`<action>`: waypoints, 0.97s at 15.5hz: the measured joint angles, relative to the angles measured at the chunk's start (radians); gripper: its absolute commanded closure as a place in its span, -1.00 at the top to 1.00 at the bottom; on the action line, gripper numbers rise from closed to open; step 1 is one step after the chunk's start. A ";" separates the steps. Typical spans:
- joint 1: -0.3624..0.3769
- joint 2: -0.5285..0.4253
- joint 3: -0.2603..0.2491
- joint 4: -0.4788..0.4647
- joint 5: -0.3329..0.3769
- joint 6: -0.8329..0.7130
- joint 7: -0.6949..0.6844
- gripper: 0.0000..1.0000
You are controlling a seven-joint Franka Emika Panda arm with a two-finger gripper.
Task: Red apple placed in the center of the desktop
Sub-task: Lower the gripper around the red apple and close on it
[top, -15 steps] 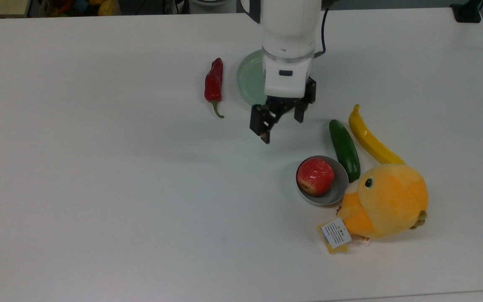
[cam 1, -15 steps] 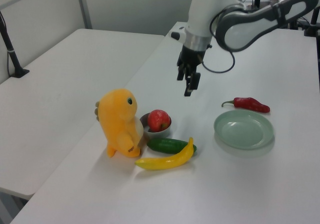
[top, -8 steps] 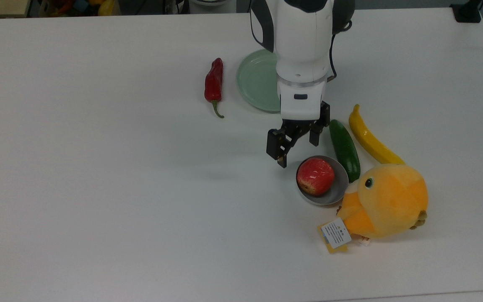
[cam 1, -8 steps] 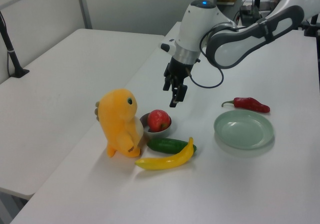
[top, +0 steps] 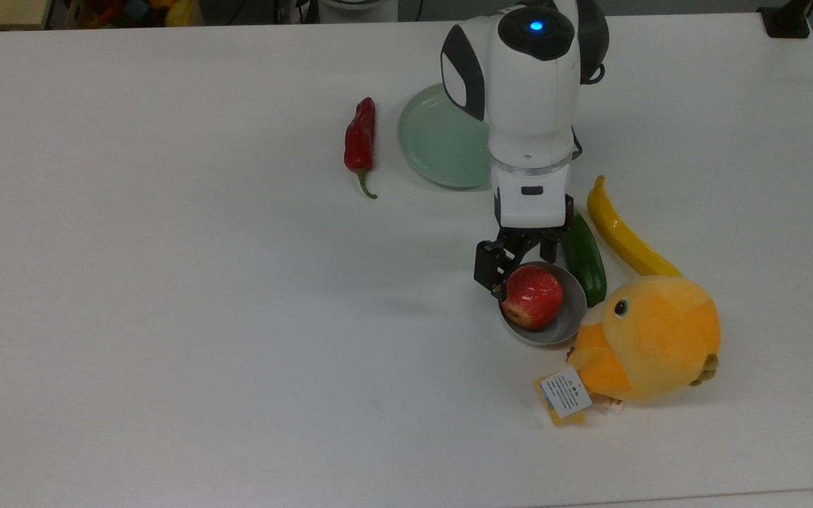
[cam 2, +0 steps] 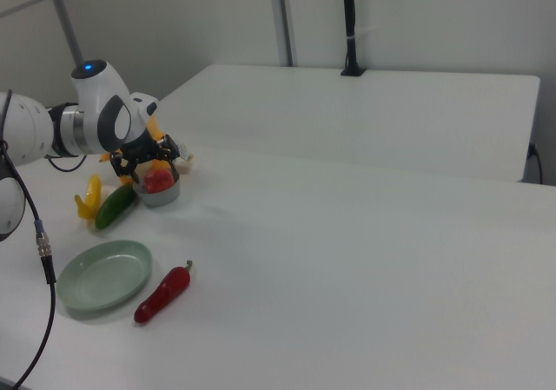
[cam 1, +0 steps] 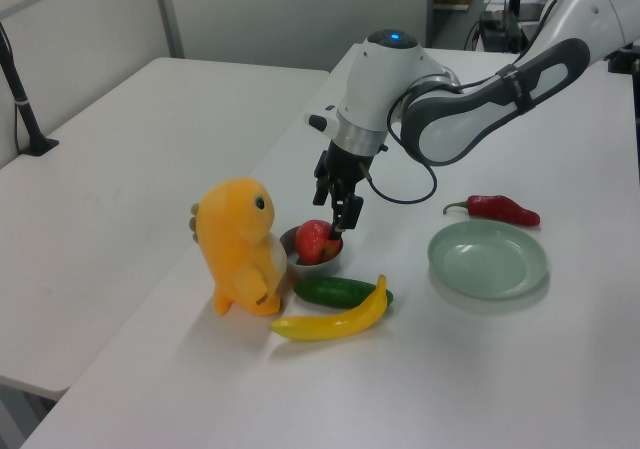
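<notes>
the white tag (top: 566, 392) on the plush toy (top: 650, 339) bears print too small to read.

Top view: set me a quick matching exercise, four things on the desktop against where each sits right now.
Things:
1. red apple
2. red chili pepper
3. green cucumber
4. pincer

Places:
A. between the yellow banana and the grey bowl
B. just to the left of the green plate in the top view
C. in the grey bowl, beside the orange plush toy
D. open, straddling the apple's top

Pairs: 1-C, 2-B, 3-A, 4-D
</notes>
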 measured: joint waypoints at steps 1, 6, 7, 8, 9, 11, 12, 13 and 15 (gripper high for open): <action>0.001 0.000 0.004 0.003 -0.001 0.000 0.000 1.00; 0.002 0.008 0.022 0.003 -0.014 0.000 0.000 1.00; 0.002 0.010 0.027 0.003 -0.014 0.000 0.000 1.00; 0.002 0.011 0.030 0.003 -0.015 0.000 0.000 1.00; 0.002 0.012 0.031 0.003 -0.015 0.000 -0.001 1.00; 0.002 0.015 0.031 0.003 -0.024 0.000 -0.002 1.00; 0.002 0.016 0.031 0.003 -0.028 0.000 -0.003 1.00; 0.002 0.017 0.031 0.003 -0.032 0.000 -0.004 1.00; 0.002 0.018 0.031 0.003 -0.061 0.000 -0.004 1.00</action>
